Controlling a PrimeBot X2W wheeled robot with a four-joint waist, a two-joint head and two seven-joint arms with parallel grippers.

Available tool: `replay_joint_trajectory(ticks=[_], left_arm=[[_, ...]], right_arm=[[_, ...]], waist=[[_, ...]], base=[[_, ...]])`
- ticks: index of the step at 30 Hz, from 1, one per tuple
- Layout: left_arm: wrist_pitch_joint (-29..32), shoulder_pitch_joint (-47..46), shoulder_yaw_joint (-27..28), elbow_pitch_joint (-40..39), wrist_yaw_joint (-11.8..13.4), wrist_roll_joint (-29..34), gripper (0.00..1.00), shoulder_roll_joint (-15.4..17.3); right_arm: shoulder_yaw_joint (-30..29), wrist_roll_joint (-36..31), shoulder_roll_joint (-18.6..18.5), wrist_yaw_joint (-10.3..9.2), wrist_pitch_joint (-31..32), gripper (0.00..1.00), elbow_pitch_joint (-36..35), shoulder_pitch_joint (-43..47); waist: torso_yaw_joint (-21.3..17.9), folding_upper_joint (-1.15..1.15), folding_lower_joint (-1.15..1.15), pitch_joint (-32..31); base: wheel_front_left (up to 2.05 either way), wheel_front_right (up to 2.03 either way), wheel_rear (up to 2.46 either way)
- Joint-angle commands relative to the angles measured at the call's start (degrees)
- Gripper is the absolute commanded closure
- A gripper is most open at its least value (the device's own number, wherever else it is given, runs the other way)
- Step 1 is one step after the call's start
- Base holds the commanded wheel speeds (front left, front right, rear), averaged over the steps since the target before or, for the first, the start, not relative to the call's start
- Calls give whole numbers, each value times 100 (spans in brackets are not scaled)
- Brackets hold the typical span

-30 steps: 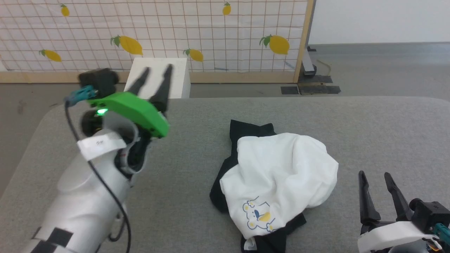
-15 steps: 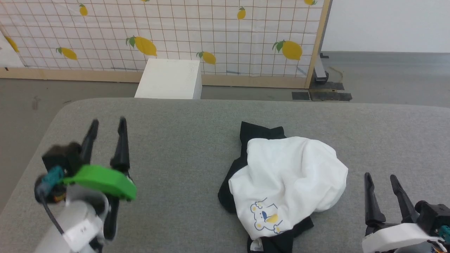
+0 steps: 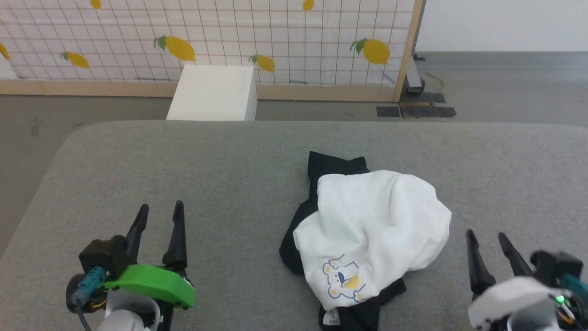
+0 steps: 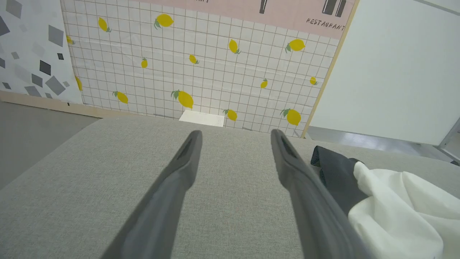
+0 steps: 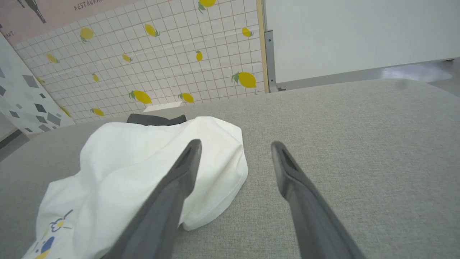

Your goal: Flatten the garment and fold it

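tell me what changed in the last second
The left end effector swung down and back from high over the far left of the table to low at the near left, open and empty throughout. The garment stayed crumpled and untouched; the right end effector stayed open beside it.

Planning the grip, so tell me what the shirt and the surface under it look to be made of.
The shirt: soft matte cloth, likely a cotton-type knit; it slumps in rounded folds. The surface: grey matte woven fabric, with a fine weave visible up close; its rounded edge hints at padding, but that is unconfirmed.
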Motion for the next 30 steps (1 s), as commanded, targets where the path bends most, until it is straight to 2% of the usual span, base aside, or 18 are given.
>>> replay_joint_trajectory(ticks=[1,6,11,15,18,28,29,30], left_arm=[[-21,68,20,14,-28,91,0,-54],[-21,-10,38,71,-117,241,0,-172],[-21,-169,85,134,-252,290,0,-330],[-21,-324,120,177,-373,357,0,-413],[-21,-410,181,235,-461,360,0,-472],[-21,-562,212,494,-765,486,0,-679],[-21,-571,222,520,-788,494,0,-703],[-21,-580,235,536,-808,496,0,-726]], right_arm=[[31,-66,0,-8,304,0,7,-282],[275,-463,-58,-8,2074,0,71,-1174],[393,-606,-512,-8,4004,0,295,-2112],[573,-573,-894,-8,4980,0,467,-2532],[832,-422,-1082,-8,5336,0,509,-2627],[1465,75,-1263,-8,5483,0,833,-2425],[1455,142,-1287,-8,5444,60,833,-2440],[1443,137,-1327,-8,5389,100,829,-2466]], waist=[[3,0,0,94],[61,0,0,343],[266,0,0,712],[479,0,0,1030],[592,0,0,1249],[800,0,0,1532],[814,0,0,1535],[825,0,0,1537]], base=[[0,0,0],[0,0,0],[0,0,0],[0,0,0],[0,0,0],[0,0,0],[0,0,0],[0,0,0]])
